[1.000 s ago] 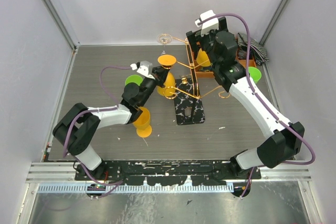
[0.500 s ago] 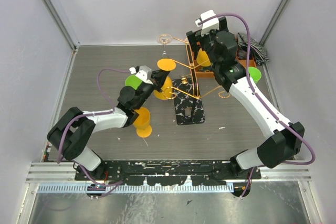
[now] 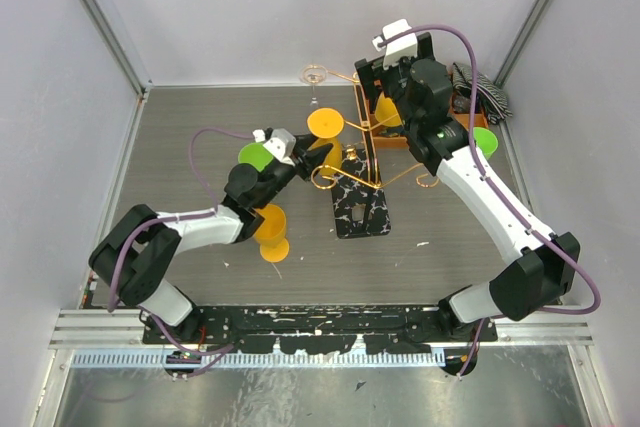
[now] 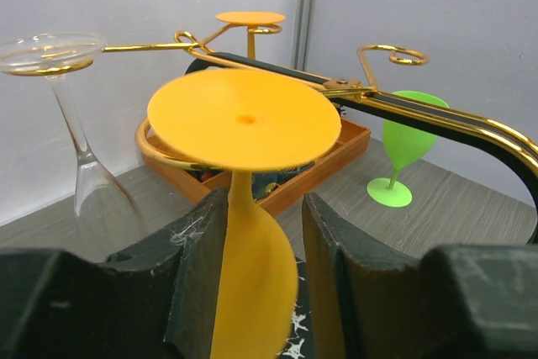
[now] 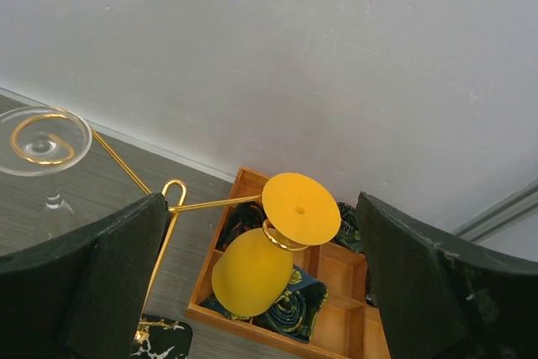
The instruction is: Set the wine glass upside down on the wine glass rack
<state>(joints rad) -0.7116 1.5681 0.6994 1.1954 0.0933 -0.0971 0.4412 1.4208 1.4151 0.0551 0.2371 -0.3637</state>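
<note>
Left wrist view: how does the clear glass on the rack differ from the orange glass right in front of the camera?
The clear glass is see-through; the orange glass is solid-coloured. The orange glass's bowl sits between the open fingers of the left gripper; the clear glass has no gripper around it. Both hang upside down, foot on top, from the gold rack.
</note>
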